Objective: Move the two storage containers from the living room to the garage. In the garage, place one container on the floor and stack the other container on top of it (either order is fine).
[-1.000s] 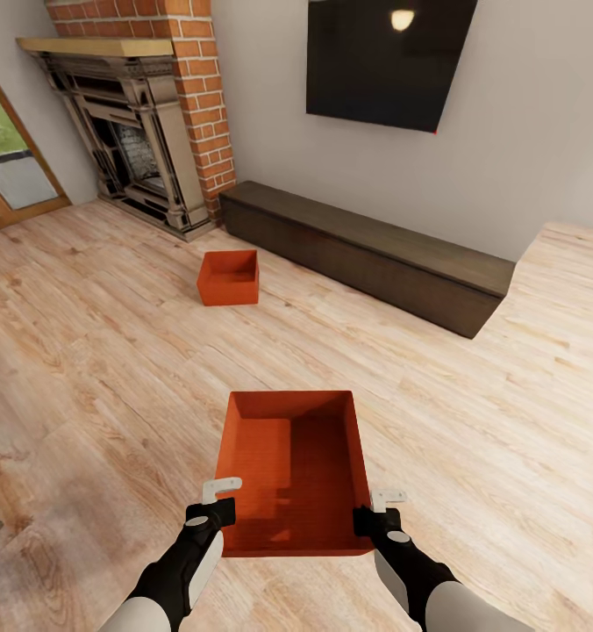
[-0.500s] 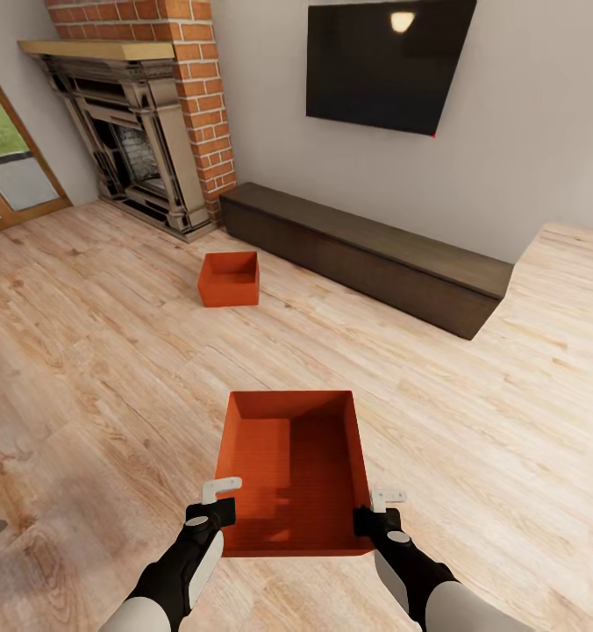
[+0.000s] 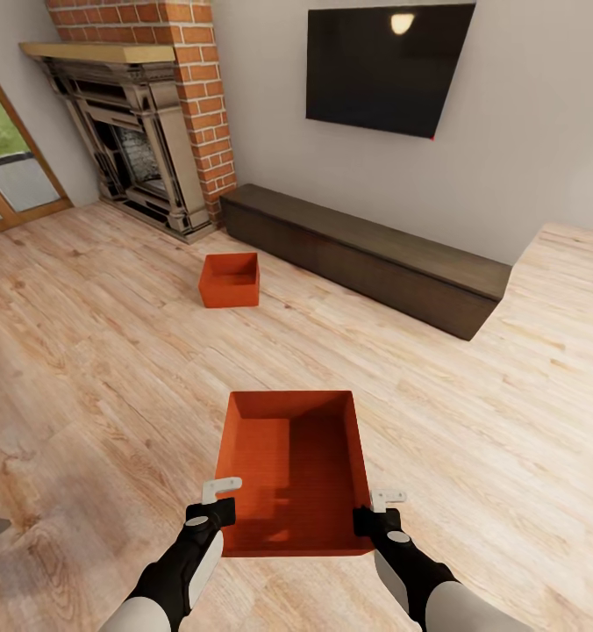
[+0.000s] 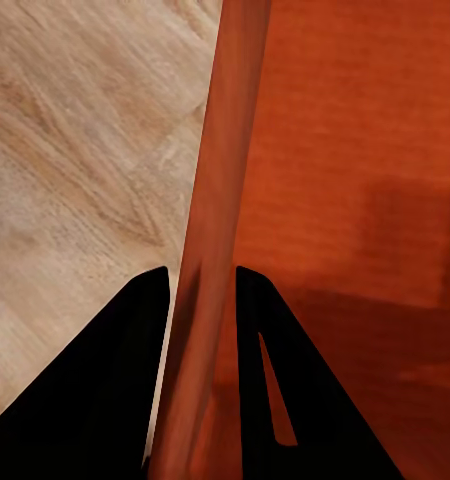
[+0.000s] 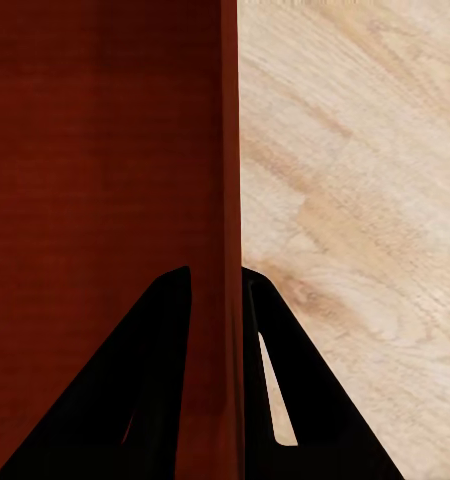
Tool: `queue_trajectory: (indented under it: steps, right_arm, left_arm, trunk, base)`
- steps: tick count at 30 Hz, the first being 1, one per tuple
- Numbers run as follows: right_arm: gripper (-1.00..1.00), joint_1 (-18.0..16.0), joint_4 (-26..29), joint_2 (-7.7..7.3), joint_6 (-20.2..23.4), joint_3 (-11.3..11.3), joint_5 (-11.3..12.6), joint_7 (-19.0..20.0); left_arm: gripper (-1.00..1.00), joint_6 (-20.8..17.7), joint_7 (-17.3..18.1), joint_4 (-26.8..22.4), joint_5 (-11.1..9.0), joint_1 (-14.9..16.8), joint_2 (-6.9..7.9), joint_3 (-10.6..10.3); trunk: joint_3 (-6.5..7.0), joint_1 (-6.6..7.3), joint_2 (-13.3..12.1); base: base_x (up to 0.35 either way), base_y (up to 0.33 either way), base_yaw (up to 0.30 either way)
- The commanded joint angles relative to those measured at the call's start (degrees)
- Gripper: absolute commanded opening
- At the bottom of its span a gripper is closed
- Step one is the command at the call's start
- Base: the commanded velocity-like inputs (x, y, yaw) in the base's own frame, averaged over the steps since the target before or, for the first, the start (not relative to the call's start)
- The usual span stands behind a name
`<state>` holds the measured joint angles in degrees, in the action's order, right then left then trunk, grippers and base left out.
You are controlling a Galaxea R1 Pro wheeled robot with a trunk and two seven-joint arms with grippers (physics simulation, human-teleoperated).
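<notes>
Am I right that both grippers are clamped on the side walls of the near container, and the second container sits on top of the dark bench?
Not quite. The second container sits on the wood floor in front of the bench, as the head view shows. The rest holds: the left gripper and right gripper each pinch a side wall of the near container.

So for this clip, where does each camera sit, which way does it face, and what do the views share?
Head view: high on the robot, looking forward and down at the open orange-red rectangular box, a second identical box and the light wood plank floor; both forearms, left gripper and right gripper show.
Left wrist view: along its dark fingers, which straddle the near box's wall.
Right wrist view: likewise, fingers astride the opposite wall.
Shared: near box and plank floor.
</notes>
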<state>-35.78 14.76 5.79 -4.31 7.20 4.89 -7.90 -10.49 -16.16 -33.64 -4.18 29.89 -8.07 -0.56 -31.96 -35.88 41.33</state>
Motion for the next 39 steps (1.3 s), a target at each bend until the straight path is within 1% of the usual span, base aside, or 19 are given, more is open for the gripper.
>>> queue_trajectory:
  steps: [1,39]
  right_arm:
    - [-1.00,-0.1,0.0,-0.07,-0.3,-0.5,0.3,-0.5]
    - [-1.00,-0.1,0.0,-0.08,-0.2,-0.5,0.3,-0.5]
  left_arm:
    - [-1.00,-0.4,-0.6,-0.1,0.0,0.0,0.08,-0.1]
    - [-1.00,-0.4,-0.6,-0.1,0.0,0.0,0.11,-0.1]
  trunk:
    - [0.13,0.21,-0.4]
    - [6.96,8.56,-15.6]
  base:
    - [0.000,0.000,0.000]
    - [0.000,0.000,0.000]
